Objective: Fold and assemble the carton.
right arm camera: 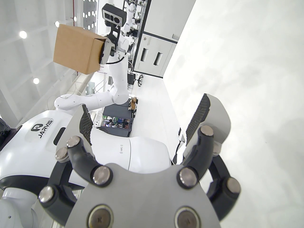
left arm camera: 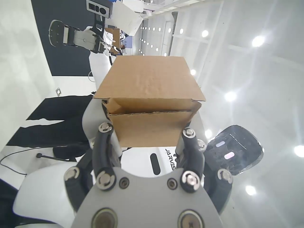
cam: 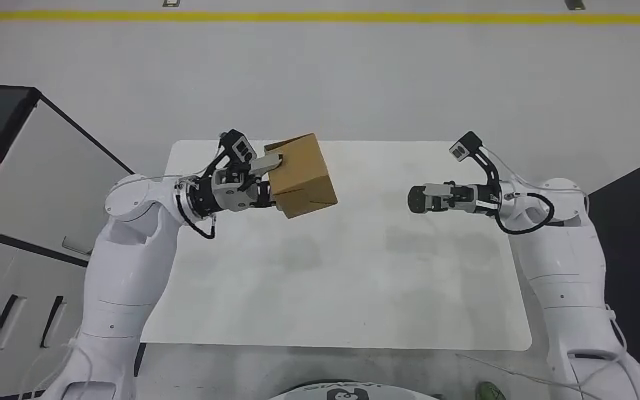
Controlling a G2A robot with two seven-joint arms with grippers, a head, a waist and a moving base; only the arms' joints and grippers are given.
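Note:
The carton [cam: 303,175] is a brown cardboard box, held up above the back left part of the white table [cam: 400,290]. My left gripper [cam: 268,185] is shut on it, its fingers [left arm camera: 187,141] clamped on two opposite sides of the carton [left arm camera: 148,100] at its partly open end, where a gap shows between the flaps. From the right wrist view the carton [right arm camera: 77,52] hangs in the air with the left gripper [right arm camera: 106,52] at its end. My right gripper [cam: 414,198] hovers over the table's right side, about a third of the table's width from the carton. Its fingers [right arm camera: 201,117] stand open with nothing between them.
A grey cabinet [cam: 40,170] stands off the table's left side. A yellow line [cam: 320,16] runs across the floor behind the table. The table's middle and front offer free room.

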